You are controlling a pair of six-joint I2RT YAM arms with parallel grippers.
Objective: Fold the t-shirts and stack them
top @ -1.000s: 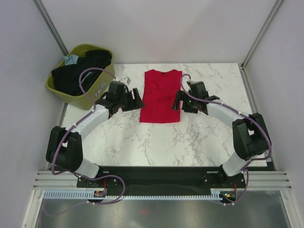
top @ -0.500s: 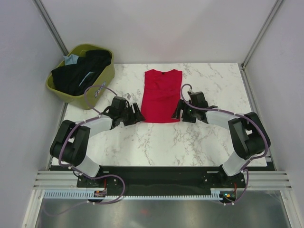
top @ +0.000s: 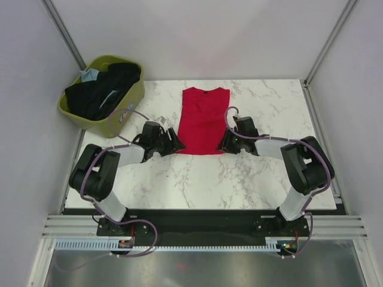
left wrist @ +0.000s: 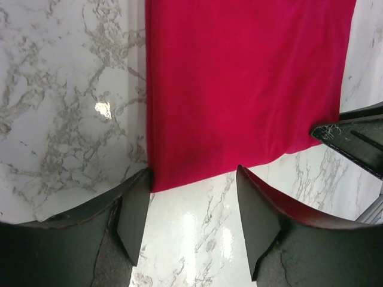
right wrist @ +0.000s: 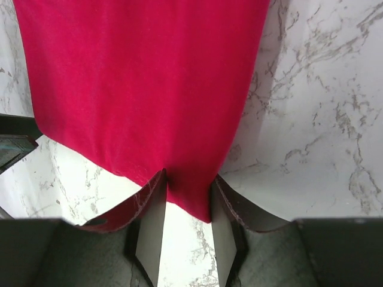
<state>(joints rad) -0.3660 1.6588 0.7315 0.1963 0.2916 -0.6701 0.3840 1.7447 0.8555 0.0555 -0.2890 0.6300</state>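
red t-shirt | folded narrow, flat on table | black t-shirts, light-blue t-shirt | in basket

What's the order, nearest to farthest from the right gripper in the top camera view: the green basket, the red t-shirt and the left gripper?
From the right gripper:
1. red t-shirt, just to its left, with the near corner between its fingers.
2. left gripper, across the shirt's near hem, at the other corner.
3. green basket, far left, beyond the left arm.

From overhead, one camera views the table; both wrist cameras look closely down at the same red t-shirt.
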